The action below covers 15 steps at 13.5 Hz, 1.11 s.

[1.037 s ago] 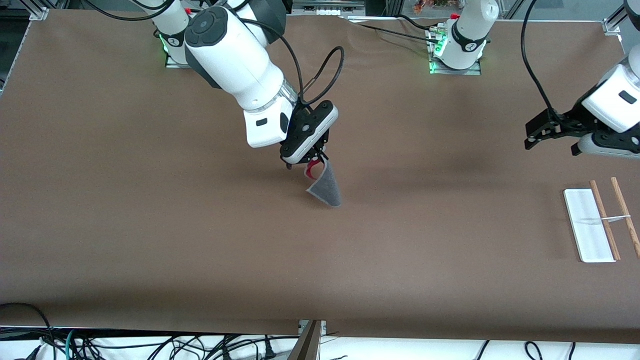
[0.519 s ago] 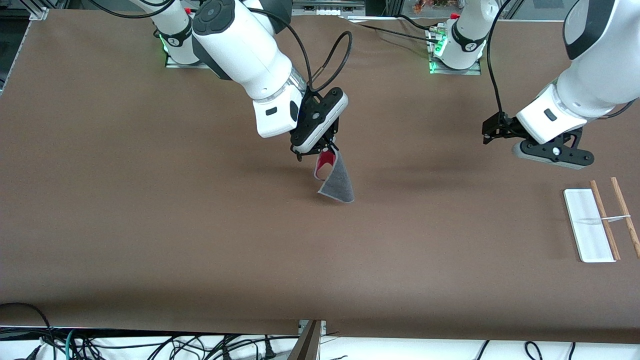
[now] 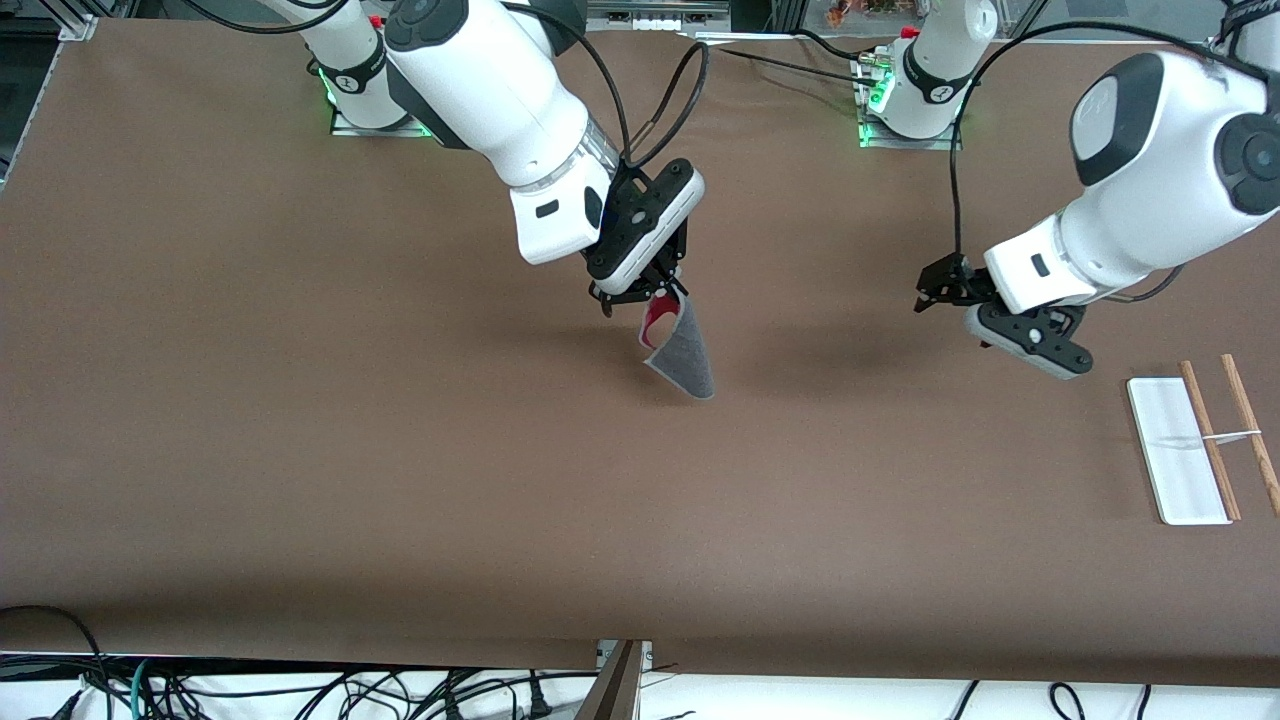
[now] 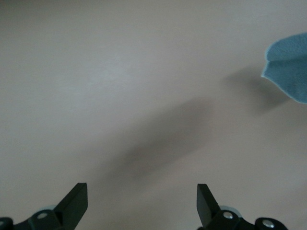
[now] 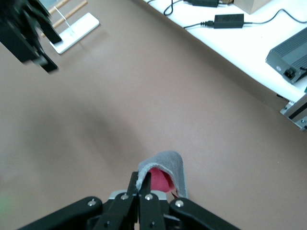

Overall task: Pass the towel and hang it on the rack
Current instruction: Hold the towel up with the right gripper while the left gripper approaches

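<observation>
The towel [image 3: 682,352], dark grey with a red-pink patch, hangs folded from my right gripper [image 3: 652,298], which is shut on its pale stitched edge above the middle of the table. In the right wrist view the towel [image 5: 165,168] curls over the shut right gripper [image 5: 142,181]. My left gripper [image 3: 928,290] hovers open and holds nothing, between the towel and the rack [image 3: 1178,462]. Its wrist view shows the left gripper [image 4: 142,201] with both fingers wide apart over bare table and a corner of the towel [image 4: 290,67]. The rack stands at the left arm's end of the table.
The rack's two wooden rods [image 3: 1210,440] lie over its white base, joined by a thin wire. The brown table [image 3: 400,480] spreads wide around both arms. Cables and power bricks [image 5: 229,20] lie off the table's front edge.
My left arm has swung in from the left arm's end of the table toward the towel, staying open. The right gripper has carried the towel a little toward the left arm.
</observation>
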Each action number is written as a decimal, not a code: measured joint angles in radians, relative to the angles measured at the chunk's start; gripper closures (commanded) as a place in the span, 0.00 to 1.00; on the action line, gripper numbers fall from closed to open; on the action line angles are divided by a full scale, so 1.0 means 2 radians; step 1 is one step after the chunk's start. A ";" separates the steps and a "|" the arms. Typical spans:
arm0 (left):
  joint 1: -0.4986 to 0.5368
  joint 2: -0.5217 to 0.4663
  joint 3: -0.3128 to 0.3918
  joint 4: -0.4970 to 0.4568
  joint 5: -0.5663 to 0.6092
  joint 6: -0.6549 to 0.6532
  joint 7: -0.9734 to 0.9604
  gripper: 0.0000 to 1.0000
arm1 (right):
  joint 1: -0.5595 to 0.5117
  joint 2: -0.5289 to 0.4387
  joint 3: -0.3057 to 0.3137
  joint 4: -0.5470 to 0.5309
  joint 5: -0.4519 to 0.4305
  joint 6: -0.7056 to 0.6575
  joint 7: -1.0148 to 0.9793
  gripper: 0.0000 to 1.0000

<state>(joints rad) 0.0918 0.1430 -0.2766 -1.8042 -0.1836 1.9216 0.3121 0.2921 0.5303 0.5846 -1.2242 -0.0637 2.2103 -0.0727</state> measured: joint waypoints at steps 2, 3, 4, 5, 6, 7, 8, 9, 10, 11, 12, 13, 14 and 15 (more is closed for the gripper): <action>0.001 0.016 -0.017 -0.013 -0.033 0.034 0.033 0.00 | 0.000 0.000 0.000 0.004 0.000 0.000 0.000 1.00; 0.001 0.027 -0.024 -0.016 -0.048 0.051 0.050 0.00 | 0.000 0.000 0.000 0.004 0.000 0.001 0.001 1.00; 0.001 0.038 -0.032 -0.017 -0.057 0.067 0.066 0.00 | 0.000 0.000 0.000 0.004 0.000 0.001 0.001 1.00; 0.001 0.049 -0.039 -0.017 -0.060 0.081 0.087 0.00 | 0.000 0.000 0.000 0.004 0.000 0.002 0.002 1.00; 0.001 0.060 -0.045 -0.017 -0.063 0.089 0.116 0.00 | 0.001 0.000 0.000 0.004 0.000 0.002 0.003 1.00; 0.000 0.072 -0.049 -0.018 -0.070 0.101 0.150 0.00 | 0.002 0.000 0.000 0.004 0.000 0.003 0.004 1.00; -0.001 0.086 -0.053 -0.018 -0.077 0.123 0.189 0.00 | 0.003 0.000 0.000 0.004 0.000 0.003 0.004 1.00; -0.004 0.100 -0.055 -0.019 -0.084 0.146 0.223 0.00 | 0.005 0.000 0.000 0.004 0.000 0.004 0.004 1.00; -0.007 0.115 -0.055 -0.019 -0.090 0.168 0.253 0.00 | 0.006 0.000 0.000 0.004 0.000 0.006 0.004 1.00; -0.011 0.130 -0.056 -0.019 -0.098 0.186 0.279 0.00 | 0.009 0.000 0.000 0.004 0.000 0.010 0.004 1.00; -0.015 0.143 -0.056 -0.019 -0.103 0.202 0.299 0.00 | 0.012 0.000 0.000 0.004 0.000 0.014 -0.001 1.00; -0.020 0.155 -0.057 -0.019 -0.105 0.221 0.316 0.00 | 0.016 0.000 0.000 0.004 0.000 0.018 -0.011 1.00; -0.026 0.165 -0.058 -0.018 -0.107 0.242 0.332 0.00 | 0.020 0.000 0.000 0.004 0.000 0.020 -0.021 1.00; -0.033 0.174 -0.058 -0.018 -0.117 0.261 0.349 0.00 | 0.023 0.000 0.000 0.004 0.000 0.021 -0.030 1.00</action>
<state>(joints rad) 0.0255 0.4919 -0.3930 -1.8396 -0.4167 2.4438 1.0109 0.3382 0.5310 0.5853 -1.2162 -0.0636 2.2517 -0.1336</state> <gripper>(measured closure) 0.000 0.982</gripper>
